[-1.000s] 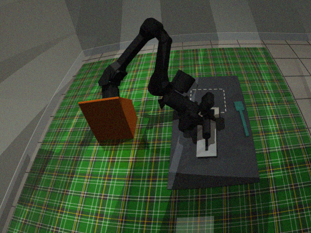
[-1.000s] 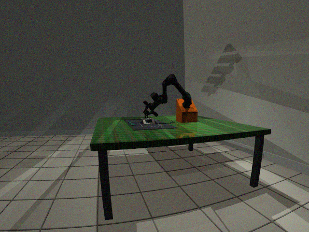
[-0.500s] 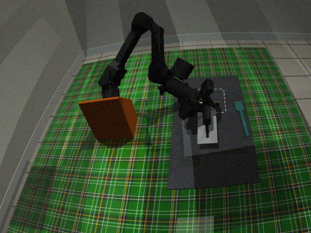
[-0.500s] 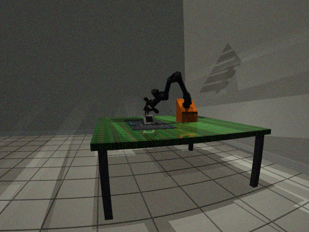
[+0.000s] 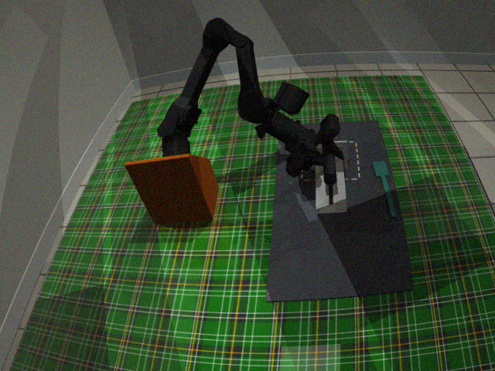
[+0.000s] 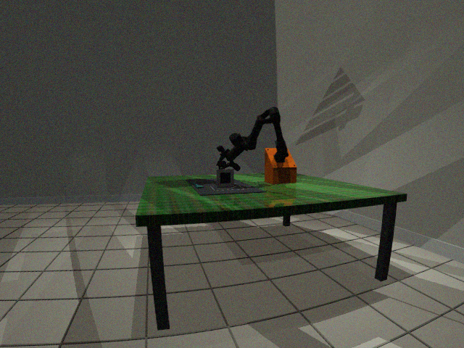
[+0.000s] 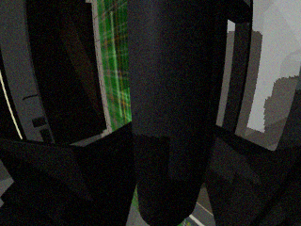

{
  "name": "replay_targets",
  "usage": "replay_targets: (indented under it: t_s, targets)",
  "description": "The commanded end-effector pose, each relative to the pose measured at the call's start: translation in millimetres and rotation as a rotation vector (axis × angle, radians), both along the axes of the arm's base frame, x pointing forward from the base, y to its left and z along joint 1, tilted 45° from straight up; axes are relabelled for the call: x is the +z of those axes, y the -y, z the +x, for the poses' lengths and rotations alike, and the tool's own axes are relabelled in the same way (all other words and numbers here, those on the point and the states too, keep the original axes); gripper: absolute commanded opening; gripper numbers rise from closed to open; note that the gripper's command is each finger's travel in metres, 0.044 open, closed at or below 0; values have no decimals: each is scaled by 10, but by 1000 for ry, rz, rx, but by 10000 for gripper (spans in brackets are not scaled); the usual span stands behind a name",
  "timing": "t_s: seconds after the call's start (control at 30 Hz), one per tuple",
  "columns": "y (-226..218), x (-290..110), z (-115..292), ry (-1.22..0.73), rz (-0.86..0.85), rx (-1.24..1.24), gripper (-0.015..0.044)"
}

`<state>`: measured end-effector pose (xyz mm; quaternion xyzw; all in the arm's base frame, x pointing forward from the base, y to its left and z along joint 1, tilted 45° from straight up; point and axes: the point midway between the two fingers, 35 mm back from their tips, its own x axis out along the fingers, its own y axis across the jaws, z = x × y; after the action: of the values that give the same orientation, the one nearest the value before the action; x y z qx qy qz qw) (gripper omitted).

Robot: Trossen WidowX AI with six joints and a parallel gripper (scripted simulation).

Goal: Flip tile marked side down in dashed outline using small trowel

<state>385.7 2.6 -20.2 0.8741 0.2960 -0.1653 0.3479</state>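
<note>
One gripper [image 5: 326,153] clamps the trowel [image 5: 330,175] — tile [image 6: 225,176] shows a dark square.

Matt grey mat [image 5: 303,255]; glossy plaid table top [image 6: 180,202] — matt black arm [image 5: 247,91].

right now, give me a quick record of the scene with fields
gripper: shut on the trowel, low over the mat
trowel: dark handle in the jaws, pale blade end down by the tile
tile: up on edge, roughly upright, not yet turned over
outline: dashed, on the mat's far part, partly hidden by the arm
tile in outline: cannot tell
teal tool: lying flat near the mat's right edge, untouched
orange block: at the arm's base, off the mat
</note>
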Motion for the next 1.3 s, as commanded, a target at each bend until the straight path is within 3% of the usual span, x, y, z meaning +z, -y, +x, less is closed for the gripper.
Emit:
replay_targets:
  t_s: [0.0,0.77,1.27]
  targets:
    - [26,37,16,6,-6,-20,0]
    - [-393,61,53,5,-4,-20,0]
    - [466,-132,0,-1,-15,-18,0]
